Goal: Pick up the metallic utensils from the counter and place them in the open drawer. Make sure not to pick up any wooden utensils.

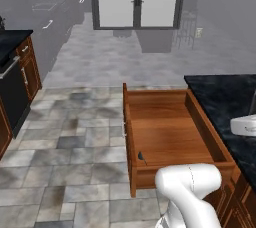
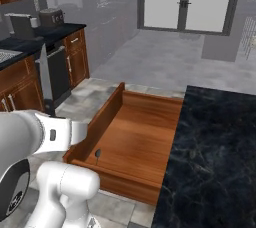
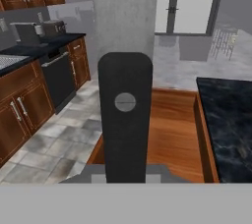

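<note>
Item: knife (image 3: pixel 125 115), count one. We see a dark flat handle with a single round rivet, standing upright in the centre of the hand view, very close to the lens. We take it to be the table knife. Its broad grey blade shows above the handle.

Tool: its tips are hidden behind the handle. From the way the handle sits fixed in front of the lens, we judge the tool to be pinching the knife low on the handle.

Handling: we rate the knife light, stiff and smooth, likely to swivel or slip in a narrow pinch. The thicker handle is the better place to take hold, and the thin blade the worse.

Drawer (image 1: pixel 170 132), count one. It is pulled fully open in the centre of the left base view, shallow, with a bare wooden floor. One small dark piece (image 1: pixel 141 157) lies near its lower left corner, too small to name.

Counter (image 1: pixel 220 97), count one. It is black stone at the right edge of the frame, just beside the drawer.
</note>
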Tool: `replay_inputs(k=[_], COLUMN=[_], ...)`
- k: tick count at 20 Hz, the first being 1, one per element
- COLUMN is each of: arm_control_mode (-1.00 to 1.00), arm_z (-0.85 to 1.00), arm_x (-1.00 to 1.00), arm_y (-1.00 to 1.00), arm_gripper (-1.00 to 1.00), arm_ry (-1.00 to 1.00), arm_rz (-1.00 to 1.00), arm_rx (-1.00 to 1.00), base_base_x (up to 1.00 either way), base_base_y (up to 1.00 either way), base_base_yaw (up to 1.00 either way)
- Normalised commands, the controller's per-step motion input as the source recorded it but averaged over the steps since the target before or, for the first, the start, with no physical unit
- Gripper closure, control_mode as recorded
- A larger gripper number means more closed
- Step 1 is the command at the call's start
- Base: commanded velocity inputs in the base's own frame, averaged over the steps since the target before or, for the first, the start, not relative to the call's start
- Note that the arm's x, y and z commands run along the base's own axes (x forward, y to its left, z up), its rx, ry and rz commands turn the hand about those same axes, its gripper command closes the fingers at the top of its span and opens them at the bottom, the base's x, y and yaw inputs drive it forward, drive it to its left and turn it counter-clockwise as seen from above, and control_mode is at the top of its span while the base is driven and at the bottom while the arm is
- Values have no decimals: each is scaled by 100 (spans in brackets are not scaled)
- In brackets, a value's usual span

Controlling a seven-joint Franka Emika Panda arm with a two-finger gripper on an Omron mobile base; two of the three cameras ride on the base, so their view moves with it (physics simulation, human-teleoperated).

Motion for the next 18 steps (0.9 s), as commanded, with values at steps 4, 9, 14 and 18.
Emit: replay_inputs(k=[4, 9, 14, 18], arm_control_mode=[-100, -100, -100, -100], arm_z=[0, -28, -58, -72], arm_x=[12, 70, 88, 52], arm_y=[-2, -4, -1, 0], arm_gripper=[100, 100, 100, 100], arm_ry=[2, 13, 25, 23], arm_rz=[0, 0, 0, 0], arm_rx=[1, 5, 4, 1], base_base_x=[33, 0, 0, 0], base_base_y=[-2, 0, 0, 0], base_base_yaw=[0, 0, 0, 0])
